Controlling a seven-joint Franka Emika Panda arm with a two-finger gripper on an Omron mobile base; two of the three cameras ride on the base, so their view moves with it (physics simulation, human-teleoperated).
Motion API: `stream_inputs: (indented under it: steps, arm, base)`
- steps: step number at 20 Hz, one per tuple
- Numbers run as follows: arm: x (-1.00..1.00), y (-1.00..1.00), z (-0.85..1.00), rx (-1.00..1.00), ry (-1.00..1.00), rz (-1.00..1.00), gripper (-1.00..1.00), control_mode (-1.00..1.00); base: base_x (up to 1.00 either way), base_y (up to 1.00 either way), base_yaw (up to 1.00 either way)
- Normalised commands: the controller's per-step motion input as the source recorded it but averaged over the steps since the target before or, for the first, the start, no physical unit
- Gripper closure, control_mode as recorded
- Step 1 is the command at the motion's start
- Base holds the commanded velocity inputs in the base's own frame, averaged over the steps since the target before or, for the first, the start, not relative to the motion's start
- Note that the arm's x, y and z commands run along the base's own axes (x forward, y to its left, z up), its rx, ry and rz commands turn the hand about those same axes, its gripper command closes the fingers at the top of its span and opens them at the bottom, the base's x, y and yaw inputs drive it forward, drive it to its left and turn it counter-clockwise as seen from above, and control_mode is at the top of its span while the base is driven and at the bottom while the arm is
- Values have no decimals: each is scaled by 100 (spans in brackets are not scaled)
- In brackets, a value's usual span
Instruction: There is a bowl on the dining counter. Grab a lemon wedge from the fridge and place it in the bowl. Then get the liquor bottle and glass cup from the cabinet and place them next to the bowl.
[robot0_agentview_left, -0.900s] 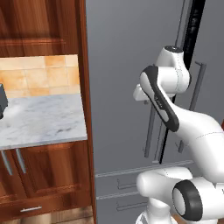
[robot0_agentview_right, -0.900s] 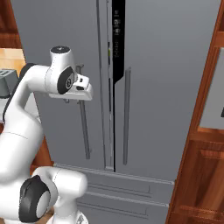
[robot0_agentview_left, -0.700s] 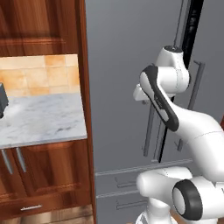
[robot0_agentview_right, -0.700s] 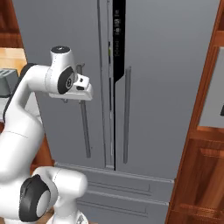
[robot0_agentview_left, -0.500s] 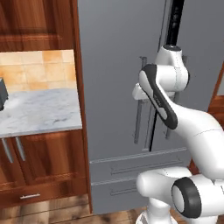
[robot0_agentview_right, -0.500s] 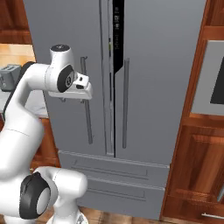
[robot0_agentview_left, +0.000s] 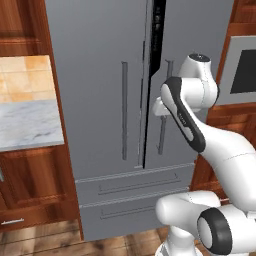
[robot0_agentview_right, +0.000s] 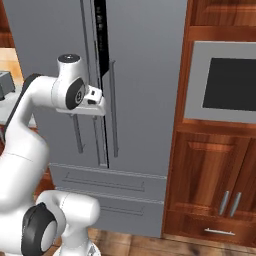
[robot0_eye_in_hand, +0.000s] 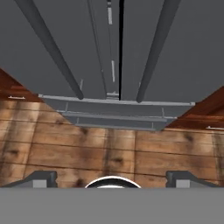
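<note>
Gripper: we see ours with its two dark fingertips spread wide at the bottom of the hand view, nothing between them; it looks down along the front of the fridge toward the floor
Arm: our white arm rises from the base and bends back toward the fridge, with the hand held just in front of the doors near the handles, not touching either that we can tell
Fridge: the grey fridge stands right ahead of us; a dark gap runs between its two doors, but both doors are shut; two drawers sit below the doors
Handles: two long vertical bars, the left handle and the right handle, flank the gap
Lemon wedge: we cannot see it; the fridge interior is hidden from us
Floor: brown wood planks lie below the fridge
Surroundings: a marble counter with wood cabinets is to the left of the fridge; a wall oven set in wood cabinetry sits to the right, with cabinet doors under it
</note>
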Motion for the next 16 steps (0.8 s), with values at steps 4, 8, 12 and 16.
stream_inputs:
  steps: [4, 8, 12, 16]
  arm:
    - [0, 0, 0, 0, 0, 0, -100, 100]
    - [21, 0, -6, 0, -1, -1, -100, -100]
    - [63, -2, -1, 0, -25, -7, -100, -100]
    - [36, -29, 7, 0, -25, -10, -100, -100]
  base:
    - [13, -26, 0]
    - [0, -1, 0]
    - [0, 0, 0]
    - [0, 0, 0]
